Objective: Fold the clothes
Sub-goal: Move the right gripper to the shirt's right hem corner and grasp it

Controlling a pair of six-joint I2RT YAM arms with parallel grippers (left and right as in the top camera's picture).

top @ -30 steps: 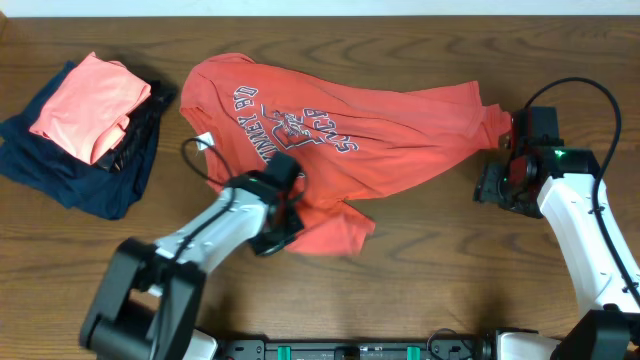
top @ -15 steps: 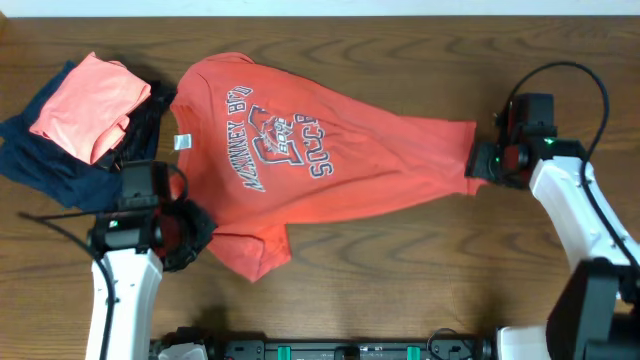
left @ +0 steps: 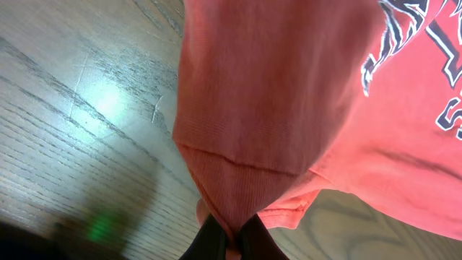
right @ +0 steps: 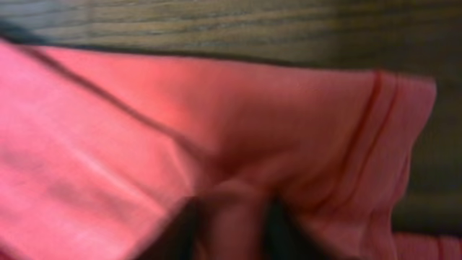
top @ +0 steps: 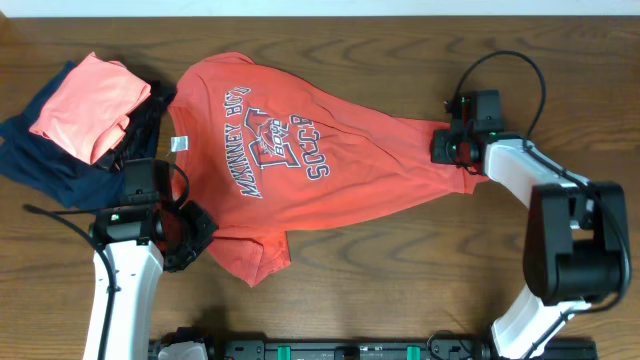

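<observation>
1. T-shirt [top: 300,170] at centre frame: the red shirt lies print-up on the wooden table [top: 400,280], its white neck label [top: 180,143] left of centre. It lies between your two arms, narrowing to a bunched tail at the right.
2. Left gripper [top: 200,232], lower left of the overhead view, is closed on a gathered edge of the T-shirt. The left wrist view shows its dark fingers [left: 209,245] pinching only a narrow ridge of cloth.
3. Right gripper [top: 448,148], right of centre and toward the top, is closing on the hemmed tail. In the right wrist view the fabric lies between both fingers [right: 189,224], with the hem stitching just beside them.
4. Slip risk: the left hold looks thin. If you pull hard along the shirt, the cloth may slide out of that pinch.
5. Crease risk: the right end is roped together and a flap at bottom centre looks doubled over. Fold from here and you would likely trap those wrinkles.
6. Bystander risk: a pink folded garment [top: 90,90] sits on a navy garment [top: 50,165] at upper left, near your left arm. A wide swing that way could drag that stack.
</observation>
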